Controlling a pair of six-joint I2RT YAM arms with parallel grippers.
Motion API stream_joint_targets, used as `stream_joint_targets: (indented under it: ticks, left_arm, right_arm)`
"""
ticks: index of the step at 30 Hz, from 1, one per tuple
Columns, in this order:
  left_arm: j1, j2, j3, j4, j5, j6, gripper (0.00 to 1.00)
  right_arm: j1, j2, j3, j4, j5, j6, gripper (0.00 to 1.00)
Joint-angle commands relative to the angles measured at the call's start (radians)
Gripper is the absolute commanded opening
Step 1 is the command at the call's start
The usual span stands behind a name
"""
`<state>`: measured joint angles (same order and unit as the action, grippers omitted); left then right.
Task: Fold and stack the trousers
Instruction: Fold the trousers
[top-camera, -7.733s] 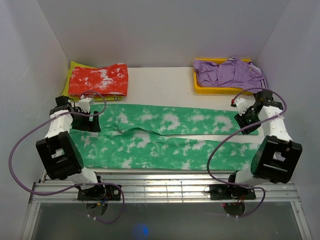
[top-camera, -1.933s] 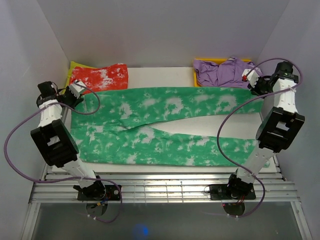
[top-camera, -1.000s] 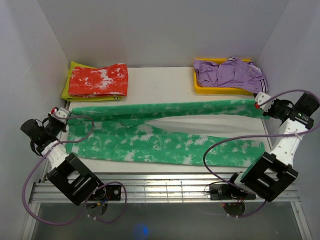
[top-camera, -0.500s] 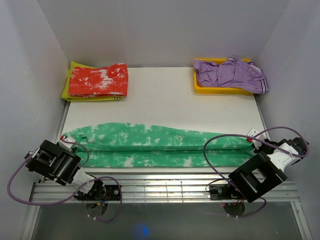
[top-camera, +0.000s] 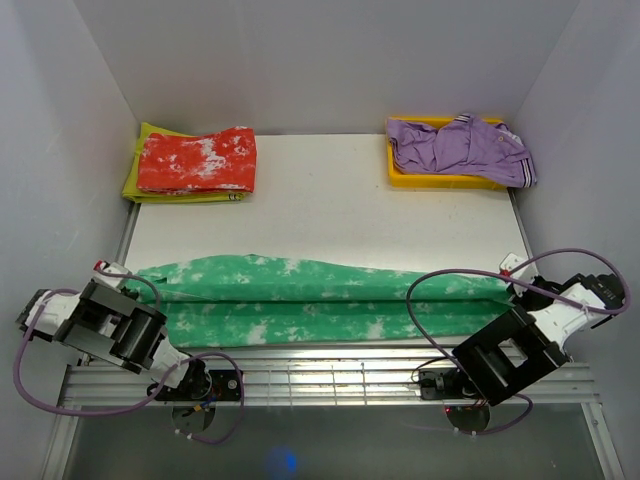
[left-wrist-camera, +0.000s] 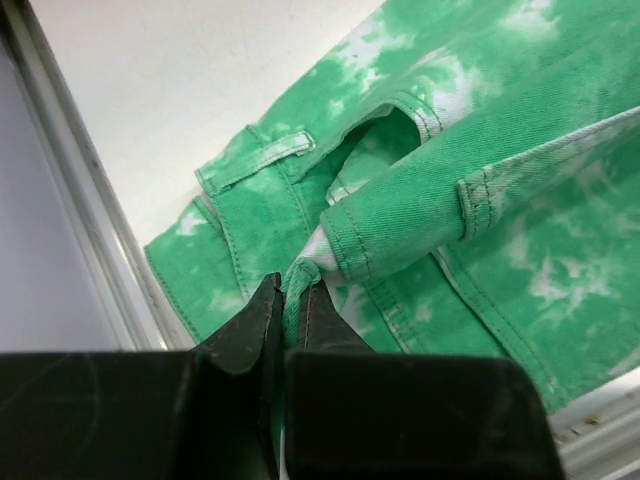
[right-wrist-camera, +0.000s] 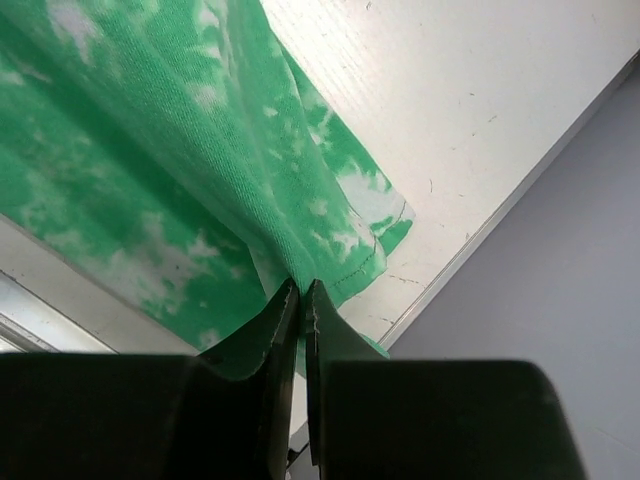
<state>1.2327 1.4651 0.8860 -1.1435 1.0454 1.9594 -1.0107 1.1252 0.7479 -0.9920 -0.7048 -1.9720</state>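
I see the trousers (top-camera: 320, 300) lying along the near edge of the bench (top-camera: 320, 195), long axis left to right, waistband left, hems right. My left jaws are clenched on the waistband end, my right jaws on a hem. From above, those pinched corners are hard to make out.

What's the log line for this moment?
trousers: folded lengthwise at near edge | left jaws: shut on waistband | right jaws: shut on hem
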Motion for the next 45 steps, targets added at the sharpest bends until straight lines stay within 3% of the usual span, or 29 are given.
stream_joint_targets:
  ticks: [1, 4, 5, 6, 7, 8, 10, 11, 12, 15, 19, 20, 22, 25, 26, 27, 29, 32, 35, 39, 45]
  left_arm:
    - [0.054, -0.002, 0.028, -0.099, -0.097, 0.335, 0.00]
    - [0.079, 0.018, -0.024, -0.110, -0.185, 0.421, 0.00]
    - [0.092, 0.015, -0.041, -0.114, -0.240, 0.455, 0.04]
    - [0.108, 0.006, -0.073, -0.117, -0.261, 0.528, 0.26]
    - [0.149, 0.000, -0.076, -0.128, -0.272, 0.564, 0.34]
    - [0.172, -0.008, -0.070, -0.180, -0.256, 0.596, 0.42]
    - [0.208, 0.006, 0.017, -0.260, -0.231, 0.615, 0.83]
    - [0.208, -0.002, 0.042, -0.260, -0.207, 0.574, 0.86]
    - [0.212, -0.018, 0.062, -0.262, -0.188, 0.564, 0.86]
    - [0.218, -0.028, 0.143, -0.262, -0.164, 0.500, 0.87]
    - [0.200, 0.029, 0.295, -0.262, -0.058, 0.264, 0.91]
    - [0.151, 0.046, 0.347, -0.262, -0.070, 0.151, 0.90]
    - [0.059, 0.041, 0.346, -0.260, -0.157, 0.093, 0.88]
    - [-0.042, -0.053, 0.181, -0.140, -0.220, -0.029, 0.86]
    - [-0.155, -0.142, 0.122, -0.008, -0.293, -0.109, 0.85]
    - [-0.208, -0.184, 0.008, 0.042, -0.327, -0.199, 0.81]
    - [-0.339, -0.257, -0.089, 0.152, -0.407, -0.270, 0.80]
    - [-0.505, -0.315, -0.223, 0.270, -0.505, -0.445, 0.77]
    - [-0.577, -0.244, -0.260, 0.370, -0.571, -0.574, 0.75]
    - [-0.645, -0.034, -0.168, 0.425, -0.596, -0.743, 0.68]
    - [-0.756, 0.251, 0.074, 0.510, -0.610, -0.968, 0.62]
  right_arm:
    - [-0.043, 0.007, 0.028, 0.032, 0.082, -0.597, 0.08]
    - [-0.083, -0.001, -0.053, 0.041, 0.145, -0.729, 0.09]
    - [-0.091, -0.007, -0.076, 0.053, 0.166, -0.758, 0.16]
    - [-0.106, -0.011, -0.097, 0.071, 0.182, -0.786, 0.36]
    - [-0.112, -0.021, -0.111, 0.104, 0.186, -0.788, 0.52]
    - [-0.120, -0.018, -0.098, 0.107, 0.173, -0.780, 0.78]
    - [-0.123, 0.011, -0.044, 0.096, 0.115, -0.723, 0.91]
    - [-0.123, 0.025, 0.031, 0.075, 0.097, -0.705, 0.95]
    - [-0.124, 0.044, 0.071, 0.058, 0.087, -0.691, 0.90]
    - [-0.124, 0.113, 0.203, 0.026, 0.076, -0.651, 0.90]
    - [-0.108, 0.168, 0.323, 0.004, 0.030, -0.549, 0.90]
    - [-0.089, 0.173, 0.341, 0.003, 0.034, -0.445, 0.90]
    - [-0.008, 0.183, 0.372, -0.016, 0.079, -0.331, 0.90]
    - [0.162, 0.185, 0.366, -0.048, 0.167, -0.067, 0.94]
    - [0.208, 0.186, 0.360, -0.054, 0.185, -0.004, 0.95]
    - [0.295, 0.186, 0.351, -0.056, 0.198, 0.124, 0.97]
    - [0.371, 0.197, 0.318, -0.088, 0.251, 0.215, 1.00]
    - [0.464, 0.222, 0.245, -0.094, 0.315, 0.332, 0.91]
    - [0.507, 0.246, 0.139, -0.013, 0.402, 0.390, 0.84]
    - [0.534, 0.320, 0.074, 0.143, 0.488, 0.479, 0.81]
    - [0.570, 0.455, 0.175, 0.226, 0.476, 0.683, 0.79]
